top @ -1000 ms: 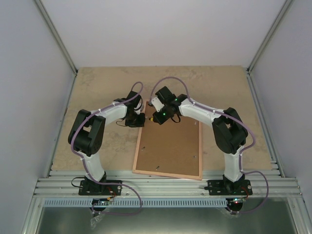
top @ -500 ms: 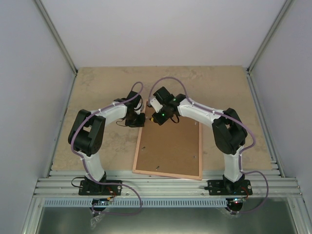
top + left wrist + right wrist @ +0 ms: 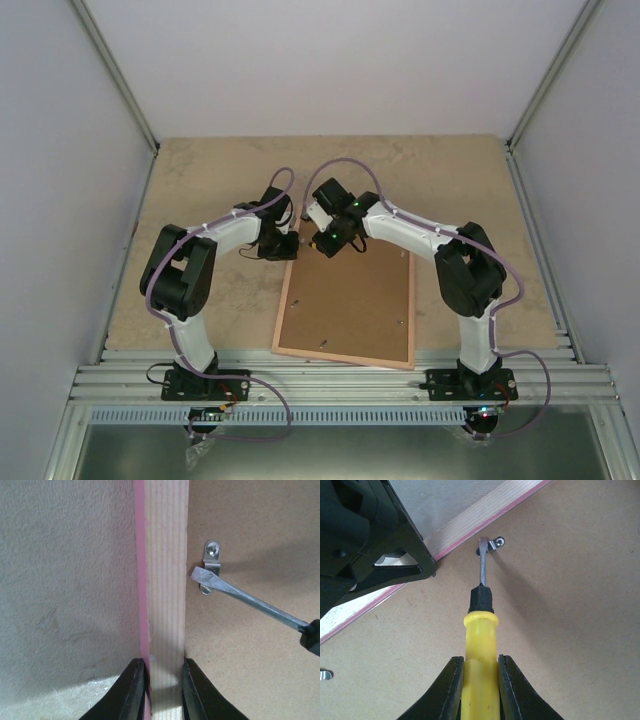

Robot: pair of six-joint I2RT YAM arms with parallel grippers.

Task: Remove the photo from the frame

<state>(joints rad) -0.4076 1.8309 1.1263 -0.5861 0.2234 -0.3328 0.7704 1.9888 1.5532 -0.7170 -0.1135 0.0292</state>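
Note:
The frame [image 3: 283, 310] lies face down on the table, its brown backing board [image 3: 350, 305] upward. The photo is hidden under that board. My left gripper [image 3: 164, 690] is shut on the frame's tan, pink-edged left rail [image 3: 165, 580] near the far left corner, one finger on each side. My right gripper [image 3: 480, 690] is shut on a yellow-handled screwdriver [image 3: 480, 645]. Its flat blade [image 3: 240, 597] touches a small metal clip [image 3: 211, 560] screwed to the board beside the rail. In the top view both grippers meet at that corner: left gripper [image 3: 290, 243], right gripper [image 3: 322, 240].
More metal clips sit on the board: one near the front rail [image 3: 325, 343], one by the right rail [image 3: 400, 322], one at the left edge of the right wrist view [image 3: 324, 674]. The beige table [image 3: 200, 180] surrounds the frame, with grey walls on three sides.
The right wrist has edged slightly farther and to the left with the screwdriver. The left arm and the frame have not moved.

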